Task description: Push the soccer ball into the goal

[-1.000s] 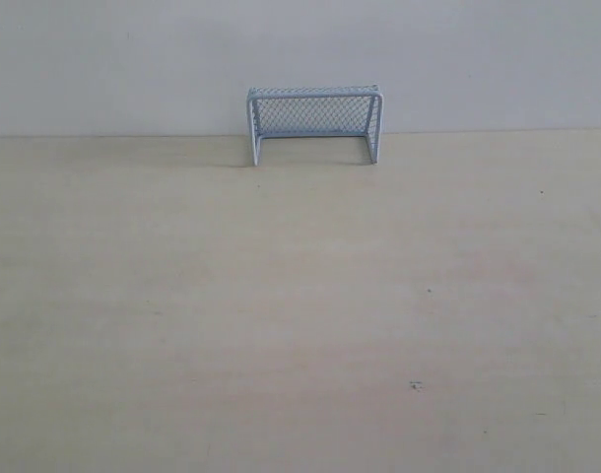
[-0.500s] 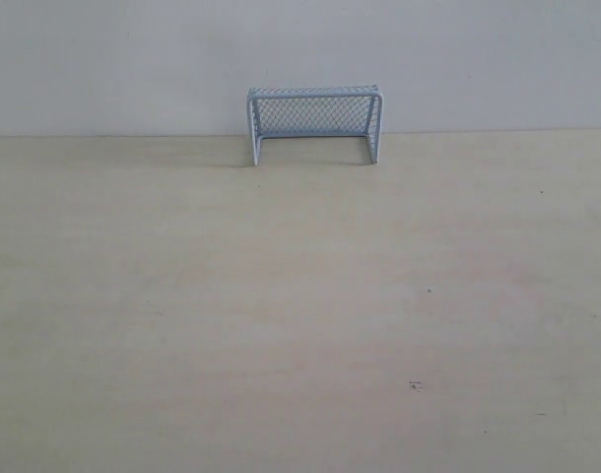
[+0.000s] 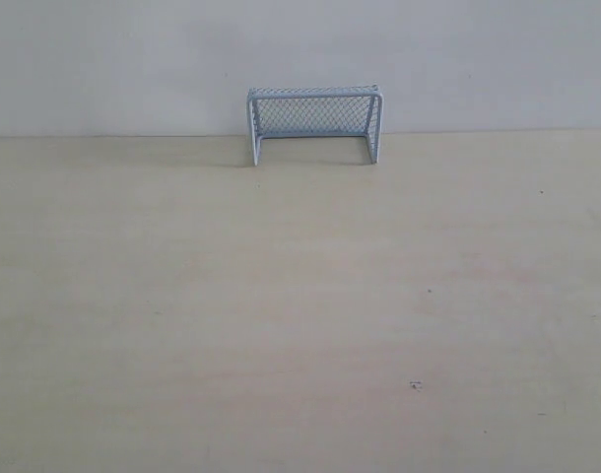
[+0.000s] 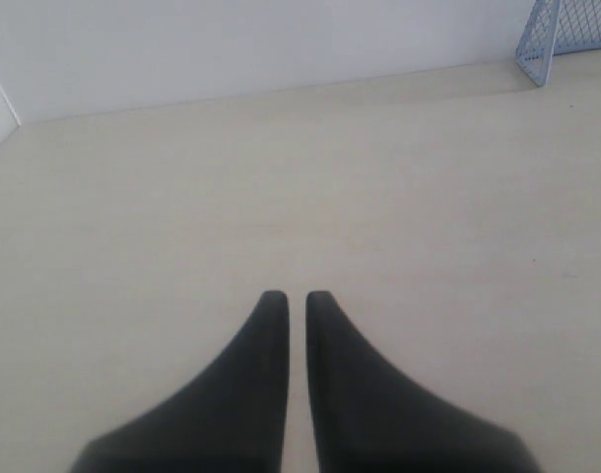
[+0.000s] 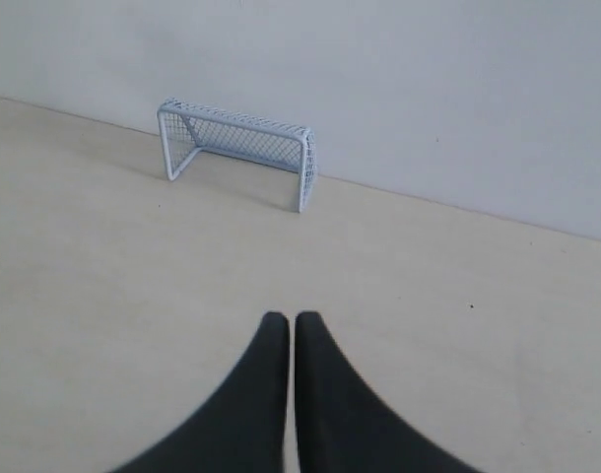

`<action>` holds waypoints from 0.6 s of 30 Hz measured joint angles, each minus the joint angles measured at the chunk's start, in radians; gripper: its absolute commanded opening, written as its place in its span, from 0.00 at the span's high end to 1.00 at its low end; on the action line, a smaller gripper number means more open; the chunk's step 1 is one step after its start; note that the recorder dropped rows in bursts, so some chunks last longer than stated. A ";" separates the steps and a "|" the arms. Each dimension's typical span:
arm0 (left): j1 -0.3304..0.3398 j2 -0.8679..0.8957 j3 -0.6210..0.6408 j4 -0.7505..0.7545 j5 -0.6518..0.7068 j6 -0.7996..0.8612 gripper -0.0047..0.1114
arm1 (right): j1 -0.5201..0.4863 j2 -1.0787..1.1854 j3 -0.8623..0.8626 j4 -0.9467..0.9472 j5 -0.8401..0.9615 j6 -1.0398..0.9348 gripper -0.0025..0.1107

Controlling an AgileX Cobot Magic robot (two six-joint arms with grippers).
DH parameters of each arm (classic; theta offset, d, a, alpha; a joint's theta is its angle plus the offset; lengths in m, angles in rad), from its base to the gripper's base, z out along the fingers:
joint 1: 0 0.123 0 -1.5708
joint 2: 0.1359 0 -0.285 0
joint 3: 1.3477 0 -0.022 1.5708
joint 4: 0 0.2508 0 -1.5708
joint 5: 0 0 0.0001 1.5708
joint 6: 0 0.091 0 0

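Observation:
The goal [image 3: 314,123], pale blue-white with fine mesh, stands at the far edge of the table against the wall, its mouth facing the table. It also shows in the right wrist view as the goal [image 5: 239,148] and at the corner of the left wrist view as the goal [image 4: 567,34]. The soccer ball is out of view in every frame. My left gripper [image 4: 297,296] is shut with only a thin slit between its black fingers and holds nothing. My right gripper [image 5: 292,317] is shut too, empty, well short of the goal. Neither gripper shows in the exterior view.
The pale wooden table [image 3: 300,315] runs back to a white wall [image 3: 300,49]. A small dark speck [image 3: 416,385] marks the tabletop at the front right.

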 measured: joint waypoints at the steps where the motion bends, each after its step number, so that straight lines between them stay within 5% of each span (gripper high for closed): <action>1: 0.000 0.000 0.000 0.000 0.000 0.000 0.91 | 0.000 0.000 0.013 0.000 -0.016 0.000 0.98; 12: 0.000 0.000 0.000 0.000 0.000 0.000 0.91 | -0.008 -0.050 0.138 -0.004 -0.147 0.002 0.98; 18: 0.000 0.000 0.000 0.000 0.000 0.000 0.91 | -0.095 -0.115 0.192 -0.004 -0.169 0.008 0.98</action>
